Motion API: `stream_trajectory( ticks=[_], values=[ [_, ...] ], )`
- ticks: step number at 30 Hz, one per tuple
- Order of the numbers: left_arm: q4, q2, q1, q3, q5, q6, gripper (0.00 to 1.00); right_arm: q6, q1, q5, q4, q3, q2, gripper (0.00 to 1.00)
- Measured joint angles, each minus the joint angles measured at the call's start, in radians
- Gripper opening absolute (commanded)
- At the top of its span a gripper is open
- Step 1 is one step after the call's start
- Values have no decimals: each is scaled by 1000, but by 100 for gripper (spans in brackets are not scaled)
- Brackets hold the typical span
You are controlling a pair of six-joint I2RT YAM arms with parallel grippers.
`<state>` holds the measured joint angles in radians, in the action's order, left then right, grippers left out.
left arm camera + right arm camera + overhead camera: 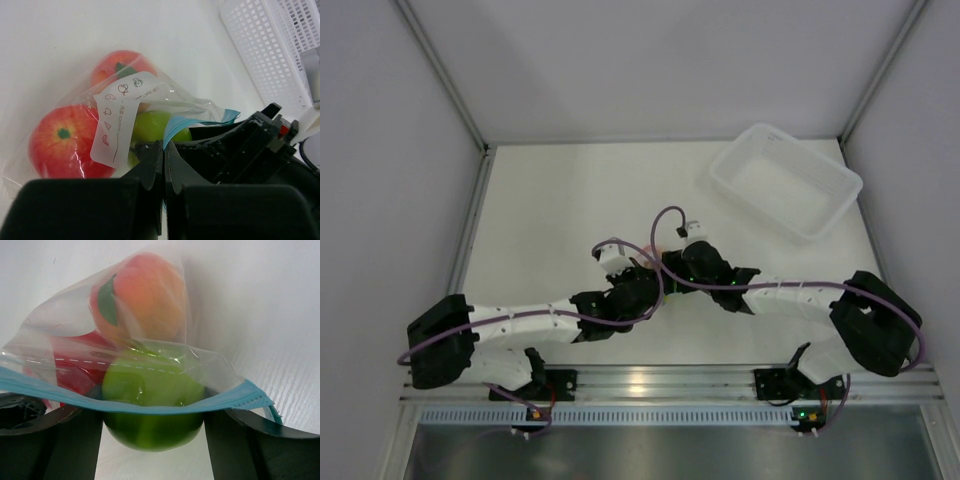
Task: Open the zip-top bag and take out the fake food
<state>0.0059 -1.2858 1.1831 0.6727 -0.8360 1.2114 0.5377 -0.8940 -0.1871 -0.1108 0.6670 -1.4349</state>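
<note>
The zip-top bag [120,107] lies on the white table, clear and crinkly with a white label. My left gripper [164,147] is shut on its blue zip strip [176,123]. Inside it show a red fruit [62,145] and an orange-peach fruit [145,295]. The green fruit [152,415] pokes out under the zip strip [150,407] at the bag's mouth. My right gripper [154,416] straddles this fruit, one finger [75,440] against each side. In the top view both grippers [655,268] meet at mid-table and hide nearly all of the bag.
A white latticed bin [785,180] stands at the back right, also seen at the right edge of the left wrist view as the bin [270,45]. Side walls close the table on the left and right.
</note>
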Motion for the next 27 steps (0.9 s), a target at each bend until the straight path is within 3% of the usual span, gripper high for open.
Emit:
stream_trajectory(
  ticks=[16, 27],
  values=[
    [0, -42, 0, 0, -11, 10, 0, -53, 0, -30, 137, 2, 203, 40],
    [1, -50, 0, -13, -38, 17, 0, -155, 18, -61, 331, 58, 462, 40]
  ],
)
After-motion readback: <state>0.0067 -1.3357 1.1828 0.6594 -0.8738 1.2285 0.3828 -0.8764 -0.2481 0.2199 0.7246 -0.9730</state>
